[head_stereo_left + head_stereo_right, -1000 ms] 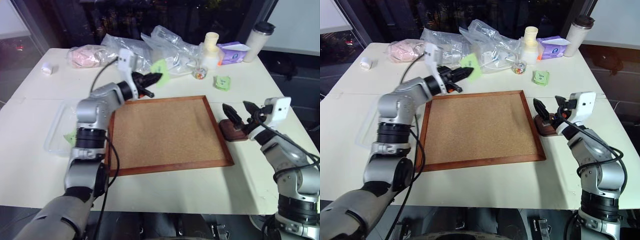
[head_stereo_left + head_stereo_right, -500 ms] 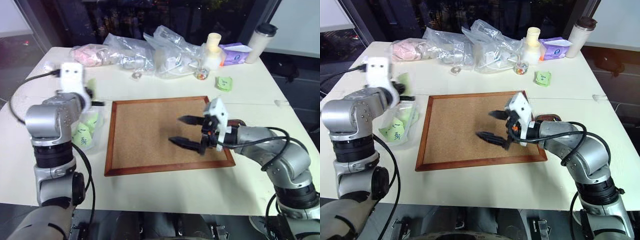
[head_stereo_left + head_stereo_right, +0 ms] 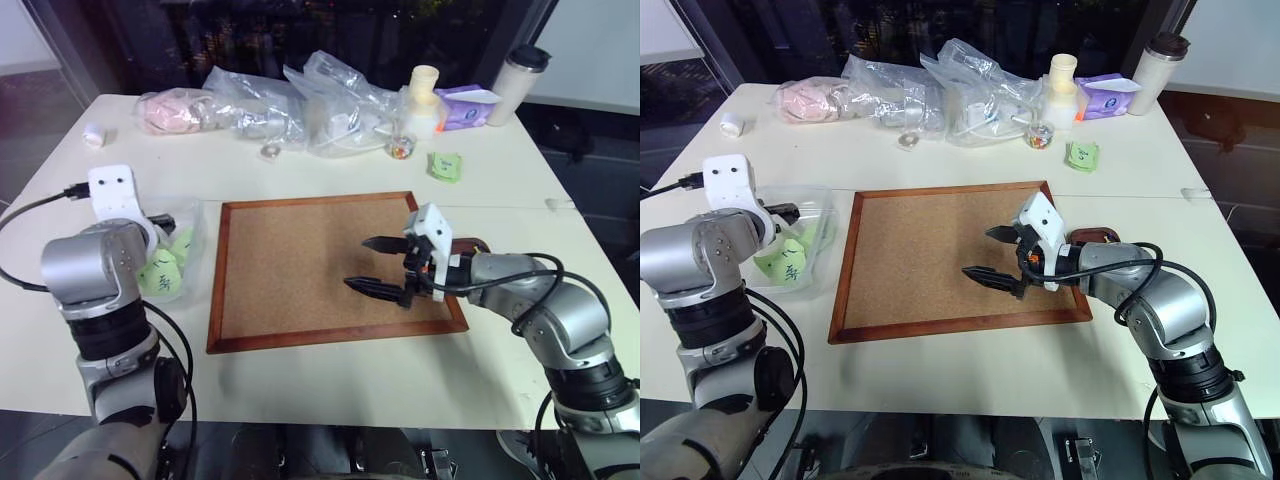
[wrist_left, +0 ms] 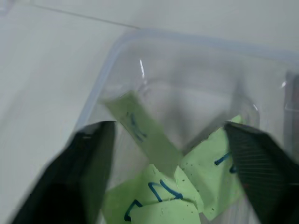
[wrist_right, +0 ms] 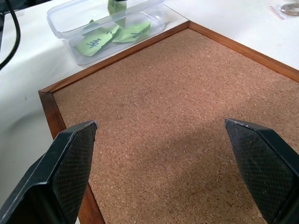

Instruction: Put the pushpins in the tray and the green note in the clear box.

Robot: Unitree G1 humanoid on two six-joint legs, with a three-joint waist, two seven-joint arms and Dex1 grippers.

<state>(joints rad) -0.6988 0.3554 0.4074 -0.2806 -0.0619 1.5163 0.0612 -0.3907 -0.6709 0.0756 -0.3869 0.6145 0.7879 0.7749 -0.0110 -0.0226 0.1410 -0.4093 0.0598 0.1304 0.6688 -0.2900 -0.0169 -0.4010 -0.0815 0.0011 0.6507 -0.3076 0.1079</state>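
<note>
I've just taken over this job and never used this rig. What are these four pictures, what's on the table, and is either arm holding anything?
It is a two-armed robot. Two pictures come from its head, looking down at the table; the other two look along each wrist's black fingers. The left gripper is open above the clear box, where green notes lie. The right gripper is open and empty over the cork board. The small brown tray sits behind that arm. Further back are plastic bags, a small jar, a green pad and a cup.

Even overhead light, soft shadows; left wrist view blurred, box glinting.
</note>
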